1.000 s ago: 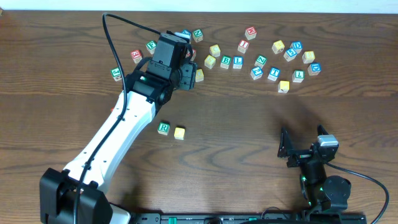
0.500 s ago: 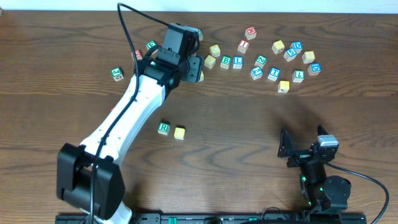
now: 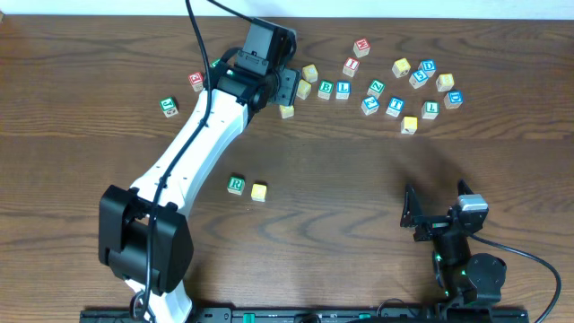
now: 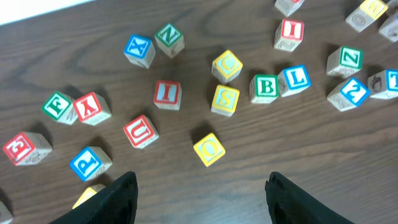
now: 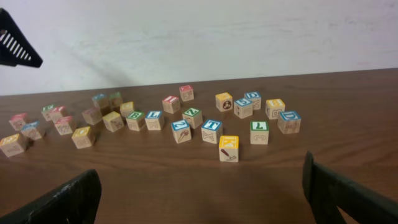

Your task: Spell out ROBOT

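Green-framed R cube (image 3: 236, 184) and yellow-faced cube (image 3: 259, 191) sit just beside each other, lower left of centre in the overhead view. I read R-O as placed, two of five.

Over the scattered pile (image 3: 377, 85) at upper centre hovers the left gripper (image 4: 202, 194), jaws well apart, nothing held. In the wrist view the yellow O cube (image 4: 209, 149) lies loose just ahead of its fingers.

B cube (image 4: 265, 87) and T cube (image 3: 395, 107) lie unplaced in the pile, upper right.

At lower right the right gripper (image 3: 414, 218) is spread wide, empty.

Left to do: B, O, T.
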Controlling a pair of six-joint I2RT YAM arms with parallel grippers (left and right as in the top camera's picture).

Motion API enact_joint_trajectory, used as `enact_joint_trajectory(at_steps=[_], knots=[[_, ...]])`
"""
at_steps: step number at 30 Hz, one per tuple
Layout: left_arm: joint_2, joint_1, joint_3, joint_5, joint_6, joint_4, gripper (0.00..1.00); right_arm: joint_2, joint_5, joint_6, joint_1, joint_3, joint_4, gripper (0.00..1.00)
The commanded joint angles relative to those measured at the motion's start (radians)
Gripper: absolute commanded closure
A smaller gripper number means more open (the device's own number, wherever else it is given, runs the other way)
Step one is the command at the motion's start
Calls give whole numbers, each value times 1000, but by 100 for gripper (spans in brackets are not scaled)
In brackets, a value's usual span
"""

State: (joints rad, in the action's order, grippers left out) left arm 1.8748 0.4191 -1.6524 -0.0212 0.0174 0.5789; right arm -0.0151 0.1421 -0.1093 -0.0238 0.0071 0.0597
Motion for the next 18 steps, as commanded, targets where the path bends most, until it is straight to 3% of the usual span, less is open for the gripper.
enact_joint_trajectory(at_steps=[1, 7, 12, 18], knots=[[17, -4, -57, -6, -26, -1, 35, 4, 6, 10, -6, -2, 3, 1], [46, -16, -109, -26, -51, 5, 35, 4, 6, 10, -6, -2, 3, 1], [192, -43, -247, -122, -51, 117, 34, 4, 6, 10, -6, -2, 3, 1], [319, -17, -356, -129, -78, 183, 34, 4, 6, 10, -6, -2, 3, 1]])
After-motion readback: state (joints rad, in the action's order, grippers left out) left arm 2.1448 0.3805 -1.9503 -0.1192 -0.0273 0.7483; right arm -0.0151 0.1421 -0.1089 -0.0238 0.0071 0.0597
